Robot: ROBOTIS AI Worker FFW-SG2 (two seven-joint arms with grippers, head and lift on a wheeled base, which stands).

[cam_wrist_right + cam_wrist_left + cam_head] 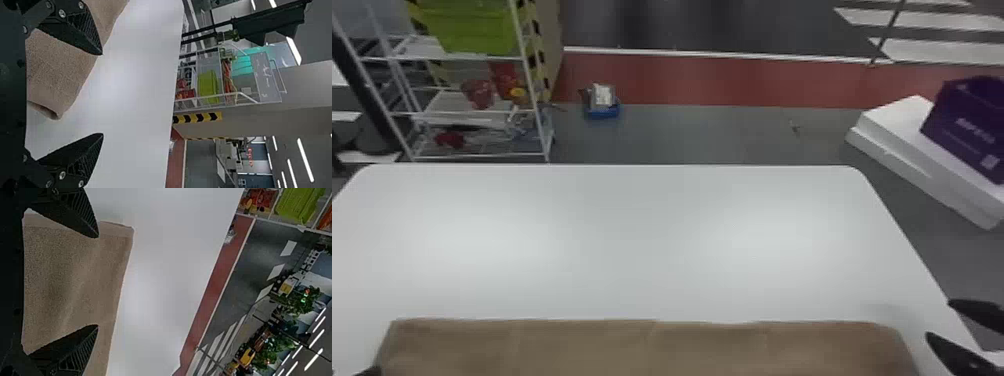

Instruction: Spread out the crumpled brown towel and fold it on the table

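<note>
Showing left gripper (pixel 361 372) wide open, gripping nothing, at left end of brown towel (pixel 642 350). Seeing towel behind both spread fingers in left wrist view. Showing right gripper (pixel 938 318) also wide open and empty, just beyond towel's right end. Seeing towel's layered corner (pixel 55 107) partly behind one finger in right wrist view. Showing towel laid out smooth in long strip between grippers, on white table (pixel 642 240).
</note>
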